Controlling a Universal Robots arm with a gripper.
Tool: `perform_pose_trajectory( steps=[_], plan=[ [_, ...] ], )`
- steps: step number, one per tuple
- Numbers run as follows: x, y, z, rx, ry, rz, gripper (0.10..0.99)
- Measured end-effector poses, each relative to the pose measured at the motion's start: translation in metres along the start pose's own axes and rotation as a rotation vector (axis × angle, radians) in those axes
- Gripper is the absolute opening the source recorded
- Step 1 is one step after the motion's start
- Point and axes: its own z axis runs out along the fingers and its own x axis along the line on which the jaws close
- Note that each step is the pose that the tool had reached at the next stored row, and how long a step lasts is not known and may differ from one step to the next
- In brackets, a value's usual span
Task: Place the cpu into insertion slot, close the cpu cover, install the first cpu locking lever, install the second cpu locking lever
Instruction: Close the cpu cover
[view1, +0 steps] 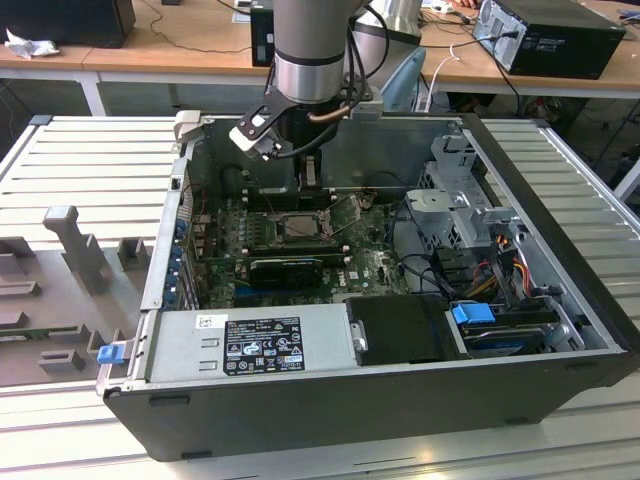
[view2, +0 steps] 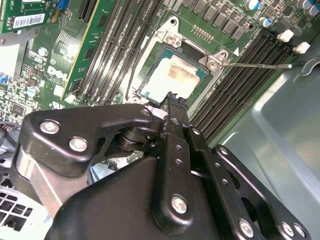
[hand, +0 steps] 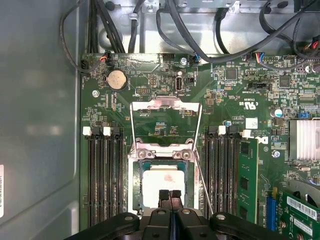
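The cpu (hand: 161, 186) lies flat in the insertion slot (hand: 135, 200) with its silver-grey top up; it is also in the second wrist view as the cpu (view2: 174, 76). The cpu cover (hand: 165, 106) stands swung open behind the slot, and the green board shows through its window. A thin locking lever (hand: 202, 182) sticks out unlatched beside the slot, also seen as the lever (view2: 260, 65). My gripper (hand: 170, 197) hangs just above the cpu's near edge with its fingers pressed together and nothing between them. From outside, the gripper (view1: 311, 186) reaches down into the case over the slot (view1: 301, 226).
The open computer case (view1: 560, 260) lies on a slatted table. Black memory slots (hand: 105, 175) flank the socket on both sides. A green expansion card (view1: 285, 268), the power supply (view1: 250, 345), a drive cage (view1: 465, 215) and cable bundles (hand: 200, 35) surround the motherboard.
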Motion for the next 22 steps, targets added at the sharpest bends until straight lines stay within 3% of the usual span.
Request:
perform_pose_trajectory(
  steps=[14, 22],
  plan=[
    [0.0002, 0.0003, -0.0098, 0.0, 0.0002, 0.0, 0.106],
    [-0.0014, 0.0011, -0.0098, 0.0, 0.0023, 0.0, 0.106]
  ],
)
